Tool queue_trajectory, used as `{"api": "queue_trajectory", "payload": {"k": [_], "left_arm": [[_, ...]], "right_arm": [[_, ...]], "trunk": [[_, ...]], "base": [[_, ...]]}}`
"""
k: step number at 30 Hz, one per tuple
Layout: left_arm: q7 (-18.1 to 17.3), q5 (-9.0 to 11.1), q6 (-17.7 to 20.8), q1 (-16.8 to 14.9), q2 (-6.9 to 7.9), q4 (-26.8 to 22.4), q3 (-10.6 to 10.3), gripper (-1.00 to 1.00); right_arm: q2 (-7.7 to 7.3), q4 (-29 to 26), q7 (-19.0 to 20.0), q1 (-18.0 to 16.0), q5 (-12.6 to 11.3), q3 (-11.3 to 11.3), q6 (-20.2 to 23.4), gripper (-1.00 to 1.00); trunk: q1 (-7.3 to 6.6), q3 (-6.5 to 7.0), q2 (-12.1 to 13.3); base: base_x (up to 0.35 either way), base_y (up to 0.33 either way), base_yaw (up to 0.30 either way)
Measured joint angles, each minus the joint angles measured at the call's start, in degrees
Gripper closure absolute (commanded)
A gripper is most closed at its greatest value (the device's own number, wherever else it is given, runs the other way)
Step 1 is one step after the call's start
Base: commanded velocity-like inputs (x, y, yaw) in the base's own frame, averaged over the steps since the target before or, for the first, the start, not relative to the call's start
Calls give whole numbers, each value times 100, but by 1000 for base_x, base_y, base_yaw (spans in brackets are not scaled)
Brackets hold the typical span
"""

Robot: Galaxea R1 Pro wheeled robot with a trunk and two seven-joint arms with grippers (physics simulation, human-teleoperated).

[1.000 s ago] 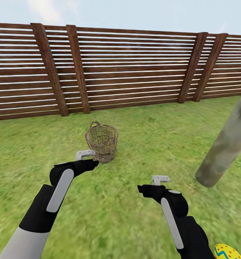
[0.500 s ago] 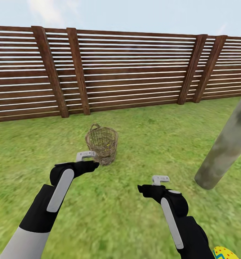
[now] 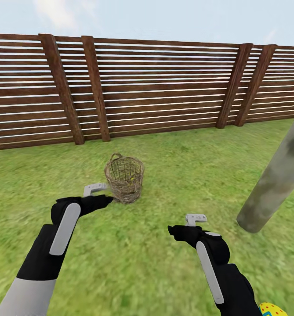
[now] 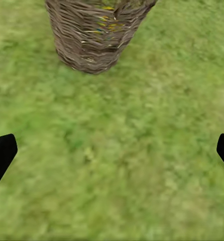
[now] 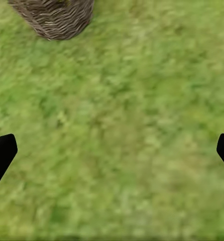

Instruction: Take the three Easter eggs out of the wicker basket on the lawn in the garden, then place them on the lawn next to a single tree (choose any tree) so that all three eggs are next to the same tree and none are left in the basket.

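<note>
Progress: 1 Easter egg (image 3: pixel 272 309) lies on the lawn (image 3: pixel 164 267) at the lower right corner of the head view, partly cut by the frame edge, on the near side of the tree (image 3: pixel 276 177). You could count it as placed, though I judge it sits near the trunk rather than right beside it. The wicker basket (image 3: pixel 124 177) stands upright on the grass in front of the fence (image 3: pixel 155 87). Yellow and blue flecks show through its weave in the head view and in the left wrist view (image 4: pixel 99 30), so at least 1 egg remains inside; the count cannot be read through the wicker. By my estimate, you have 2 eggs left to lift out and carry to that same tree.

Left end effector (image 3: pixel 95 189): the fingertips sit at opposite edges of the left wrist view with only grass between them, so the fingers are spread wide and hold nothing. It sits just beside the basket's lower left wall in the head view, below the rim, not over the opening. You would need to raise it and bring it over the rim before reaching in.

Right end effector (image 3: pixel 195 218): fingers likewise spread wide and empty in the right wrist view. The basket (image 5: pixel 54 17) is well apart from it; it hangs over bare grass between basket and tree.
</note>
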Motion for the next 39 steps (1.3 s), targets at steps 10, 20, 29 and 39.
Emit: {"api": "queue_trajectory", "payload": {"k": [10, 20, 29, 39], "left_arm": [[-4, 10, 0, 1, 1, 13, 126, -100], [-4, 5, 0, 2, 1, 23, 126, -100], [-16, -3, 0, 2, 2, 14, 134, -100], [-34, -8, 0, 2, 1, -9, 127, -100]], "right_arm": [[0, 0, -2, 0, 0, 0, 0, -100], [0, 0, 1, 0, 0, 0, 0, -100], [0, 0, 2, 0, 0, 0, 0, -100], [0, 0, -1, 0, 0, 0, 0, -100]], "trunk": [[-3, 0, 0], [-3, 0, 0], [-3, 0, 0], [0, 0, 0]], "base": [[178, 0, 0], [310, 0, 0], [320, 0, 0], [92, 0, 0]]}}
